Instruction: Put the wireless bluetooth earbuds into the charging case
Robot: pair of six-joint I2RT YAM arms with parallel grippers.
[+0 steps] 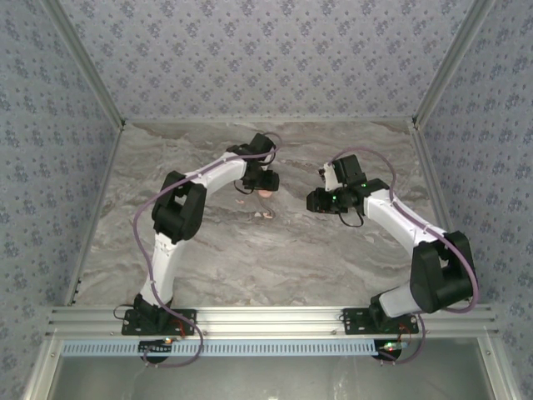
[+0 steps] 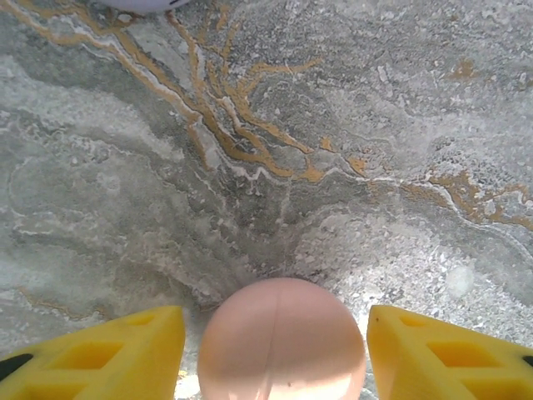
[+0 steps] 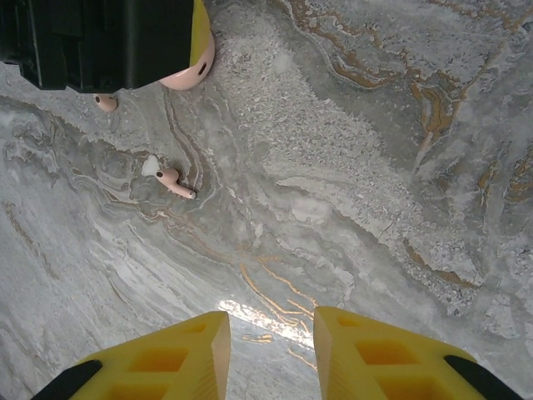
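at the left of the overhead view, the left arm is seen stretched out over the marbled table [image 1: 250,258], with its wrist bent down near the table's middle. the left gripper [image 2: 275,325] is set low there, and a round pink charging case [image 2: 281,358] is framed between its yellow fingers [image 2: 100,354]. the jaws are spread slightly wider than the case. a thin strip of table is seen between one finger and the case, while the other finger is seen right at the case's edge, so the case is straddled rather than squeezed. the case is rested on the table, and a fine seam is seen across its dome. at the top edge of the left wrist view, a pale lilac rounded thing [image 2: 150,3] is cut off by the frame, and what it is cannot be told.

from the right wrist, a small pink earbud [image 3: 106,102] is seen lying on the table close beside the left gripper's black body. a second pink earbud [image 3: 171,178], with a white tip and a short stem, is laid on its side on open table, apart from the case. both earbuds are lying outside the case.

farther right, the right gripper [image 3: 271,325] is held above bare marbled surface. its fingers are parted by a moderate gap, and nothing is held between them. it is kept well apart from the earbuds.
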